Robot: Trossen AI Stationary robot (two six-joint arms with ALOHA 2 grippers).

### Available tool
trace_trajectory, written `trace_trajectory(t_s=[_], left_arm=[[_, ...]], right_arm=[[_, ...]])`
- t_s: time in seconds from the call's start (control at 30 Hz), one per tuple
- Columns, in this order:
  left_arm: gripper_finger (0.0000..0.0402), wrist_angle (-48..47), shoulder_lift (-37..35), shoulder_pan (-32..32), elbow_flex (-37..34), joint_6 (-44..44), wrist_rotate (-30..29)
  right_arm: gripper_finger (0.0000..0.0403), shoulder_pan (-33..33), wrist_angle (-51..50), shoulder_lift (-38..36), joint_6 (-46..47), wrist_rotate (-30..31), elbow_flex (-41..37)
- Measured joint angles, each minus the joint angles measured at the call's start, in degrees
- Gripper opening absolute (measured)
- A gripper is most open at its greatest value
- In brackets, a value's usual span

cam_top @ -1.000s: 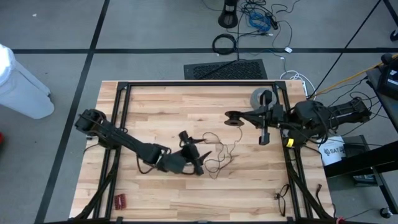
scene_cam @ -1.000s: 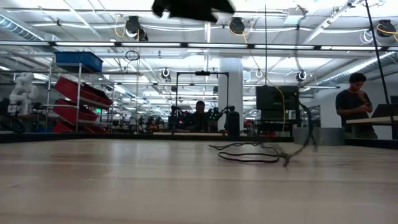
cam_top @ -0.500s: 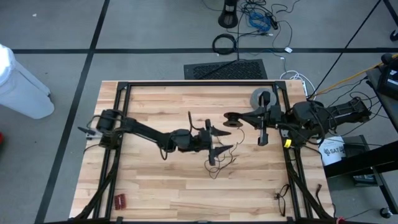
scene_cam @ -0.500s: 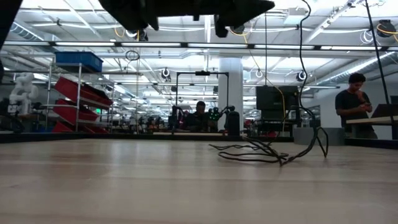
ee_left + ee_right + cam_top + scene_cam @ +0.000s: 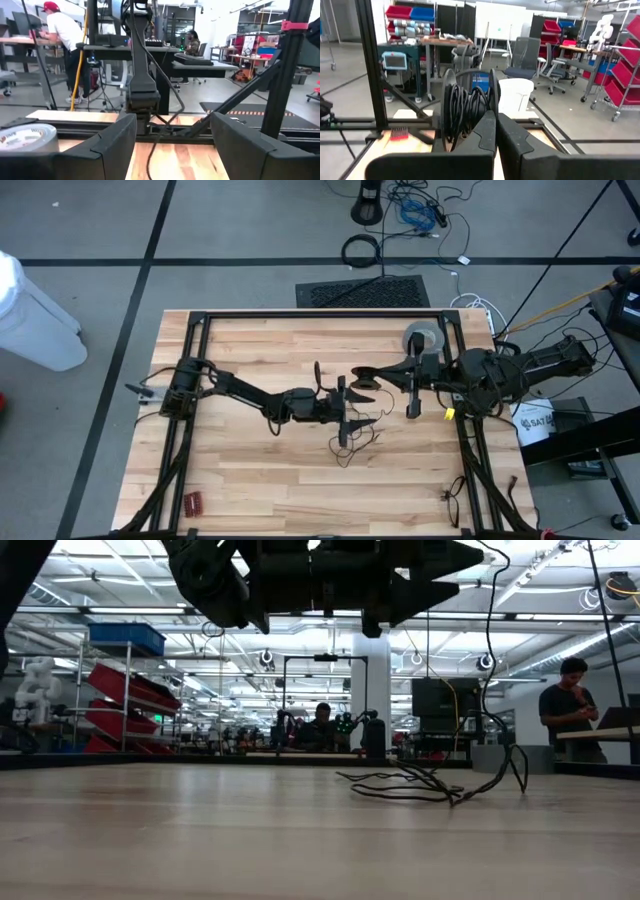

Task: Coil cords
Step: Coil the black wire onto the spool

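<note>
The cord is a very thin black wire. Part of it lies in a loose heap (image 5: 358, 435) on the wooden table (image 5: 260, 480), also seen in the low view (image 5: 420, 785). One strand (image 5: 489, 660) rises from the heap. More cord is wound on a small black reel (image 5: 465, 112) in my shut right gripper (image 5: 385, 373), right of centre. My left gripper (image 5: 344, 406) hovers open above the heap and points level toward the right, below the reel. A strand (image 5: 152, 150) runs between its fingers without visibly touching them. My right gripper holds the black reel (image 5: 371, 376) at the free ends of its shut fingers (image 5: 487, 135), which come level from the table's right side. The fingertips hide the exact place of contact. The reel stands on edge, clear of the table, with cord turns (image 5: 457, 107) around it.
A grey tape roll (image 5: 422, 338) lies at the table's far right, also seen in the left wrist view (image 5: 25, 137). A small red object (image 5: 192, 502) lies at the near left and a small black looped cord at the near right. Black frame rails (image 5: 195, 350) border the table.
My left gripper has swung from the table's near middle toward the far right, sunk a little and tipped up until it points level, below the reel, staying open. The heap's rising strand has shifted. My right gripper has edged toward the left with the reel.
</note>
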Motion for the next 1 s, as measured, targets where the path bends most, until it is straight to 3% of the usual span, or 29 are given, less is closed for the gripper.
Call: trace_trajectory(t_s=[0.17, 0.77, 1.0], left_arm=[[0.0260, 0.17, -0.01, -0.05, 0.03, 1.02, 0.04], [0.0260, -2.32, -0.87, -0.43, 0.10, 1.00, -0.59], [0.0260, -2.35, -0.89, 1.43, 0.10, -0.48, 6.60]], right_arm=[[0.0000, -0.02, 4.65, 1.33, -0.79, -0.01, 0.00], [0.0000, 0.00, 6.18, 1.61, -4.25, 0.00, 0.00], [0.0000, 0.00, 9.51, 1.50, -6.92, 0.00, 0.00]])
